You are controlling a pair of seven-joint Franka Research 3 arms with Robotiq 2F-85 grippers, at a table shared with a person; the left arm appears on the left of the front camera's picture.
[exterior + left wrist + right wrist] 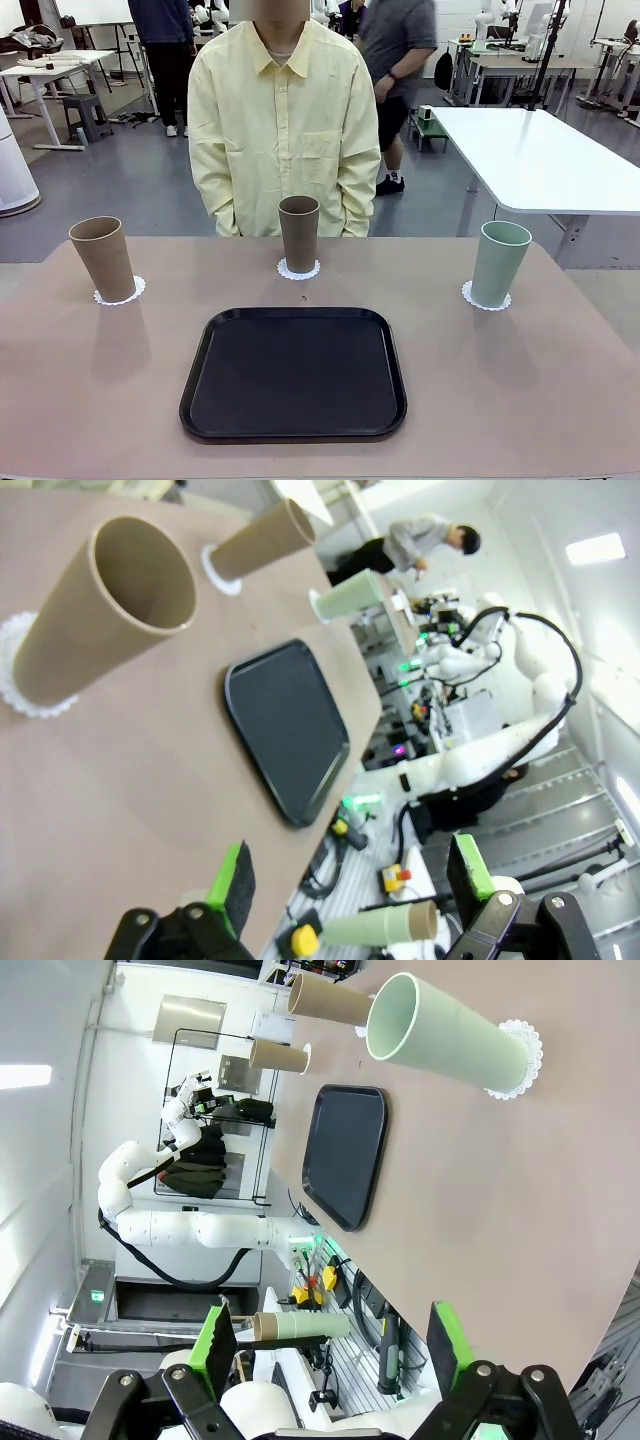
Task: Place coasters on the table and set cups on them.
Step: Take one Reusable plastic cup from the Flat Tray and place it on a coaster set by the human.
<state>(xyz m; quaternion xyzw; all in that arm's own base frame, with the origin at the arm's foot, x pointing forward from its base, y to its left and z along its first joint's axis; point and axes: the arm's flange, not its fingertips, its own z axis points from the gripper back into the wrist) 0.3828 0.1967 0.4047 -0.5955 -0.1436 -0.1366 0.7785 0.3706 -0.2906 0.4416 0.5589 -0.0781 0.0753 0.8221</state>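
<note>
Three cups stand upright on the beige table [550, 380], each on a white lacy coaster. The left brown cup [102, 258] rests on its coaster [122, 294]. At the far middle a second brown cup [299, 232] sits on a coaster [299, 270]. The mint green cup [499, 262] covers a coaster [484, 298] at the right. My left gripper [352, 875] hangs open and empty off the table's edge, with the left brown cup [100, 610] ahead of it. My right gripper [330, 1350] is open and empty too, well short of the green cup [445, 1040].
A black rounded-square tray [293, 372] lies bare at the table's near middle. A person in a pale yellow shirt [285, 120] stands at the far edge behind the middle cup. A white table [540, 160] stands beyond the right corner.
</note>
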